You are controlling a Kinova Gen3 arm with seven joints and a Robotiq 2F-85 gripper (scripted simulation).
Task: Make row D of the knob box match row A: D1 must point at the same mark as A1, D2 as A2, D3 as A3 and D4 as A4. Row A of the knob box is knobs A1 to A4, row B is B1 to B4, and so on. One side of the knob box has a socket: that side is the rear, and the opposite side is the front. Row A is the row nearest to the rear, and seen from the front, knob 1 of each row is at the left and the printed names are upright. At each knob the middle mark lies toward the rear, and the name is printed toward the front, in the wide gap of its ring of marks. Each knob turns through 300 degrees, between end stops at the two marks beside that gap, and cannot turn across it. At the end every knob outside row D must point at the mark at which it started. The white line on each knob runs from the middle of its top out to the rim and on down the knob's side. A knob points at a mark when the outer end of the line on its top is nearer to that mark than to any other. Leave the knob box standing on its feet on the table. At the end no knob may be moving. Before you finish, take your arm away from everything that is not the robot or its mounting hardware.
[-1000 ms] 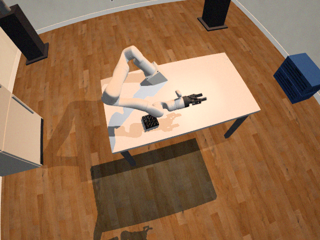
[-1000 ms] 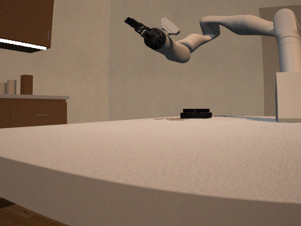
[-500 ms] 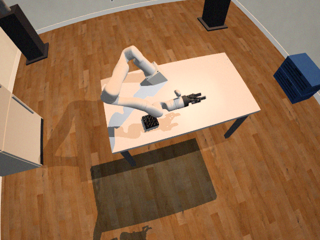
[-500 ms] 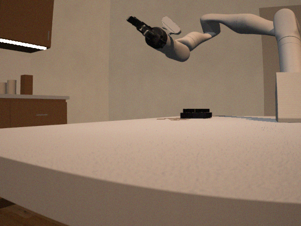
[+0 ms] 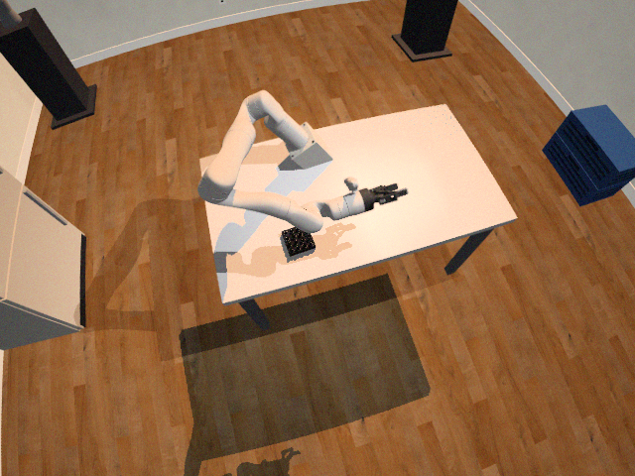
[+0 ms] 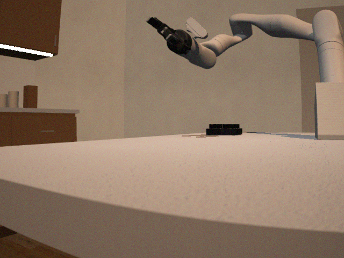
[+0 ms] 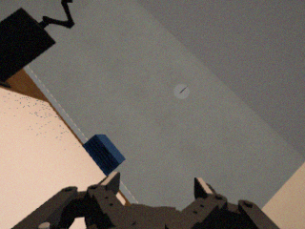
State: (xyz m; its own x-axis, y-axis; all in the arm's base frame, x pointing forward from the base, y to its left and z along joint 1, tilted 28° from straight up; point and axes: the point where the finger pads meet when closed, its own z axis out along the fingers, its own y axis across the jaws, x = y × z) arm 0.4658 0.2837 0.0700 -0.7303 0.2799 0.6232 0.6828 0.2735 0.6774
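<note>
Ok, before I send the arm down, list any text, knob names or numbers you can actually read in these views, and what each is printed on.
None can be read.
Knob box: any printed names are too small in the top view; the exterior view shows only its side.
Blue crate: no lettering visible.
Wall disc: one dark stroke, no legible character.
Open gripper: no markings visible.
</note>
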